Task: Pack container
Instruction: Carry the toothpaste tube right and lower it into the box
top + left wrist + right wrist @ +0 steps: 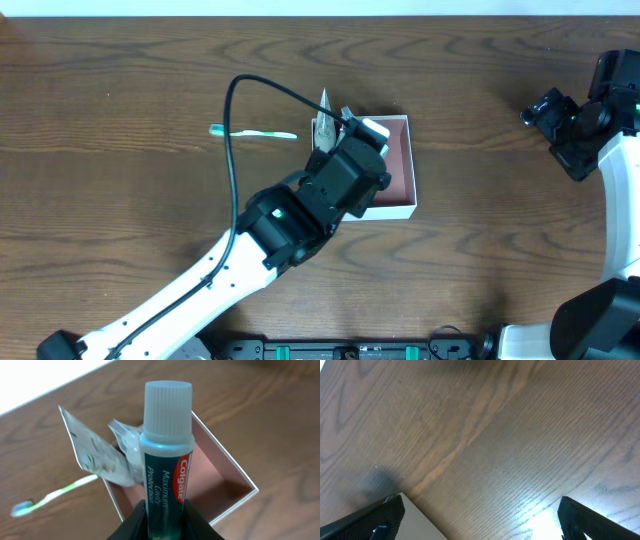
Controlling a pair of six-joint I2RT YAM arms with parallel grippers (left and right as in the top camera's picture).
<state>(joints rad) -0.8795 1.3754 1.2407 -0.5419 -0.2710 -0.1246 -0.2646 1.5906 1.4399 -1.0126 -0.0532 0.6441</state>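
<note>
The container (398, 170), a shallow white-walled box with a pinkish-brown inside, sits mid-table; it also shows in the left wrist view (220, 480). My left gripper (167, 520) is shut on a Colgate toothpaste tube (166, 455) and holds it over the container's left part; in the overhead view the gripper (352, 140) hides that side. A clear plastic-wrapped item (125, 445) lies at the container's far corner, and a flat sachet (92, 450) leans on its wall. A green-and-white toothbrush (252, 132) lies on the table left of the container. My right gripper (480, 520) is open and empty above bare wood.
The right arm (585, 120) stays at the far right edge of the brown wooden table (120, 200). A black cable (232, 150) loops over the left arm.
</note>
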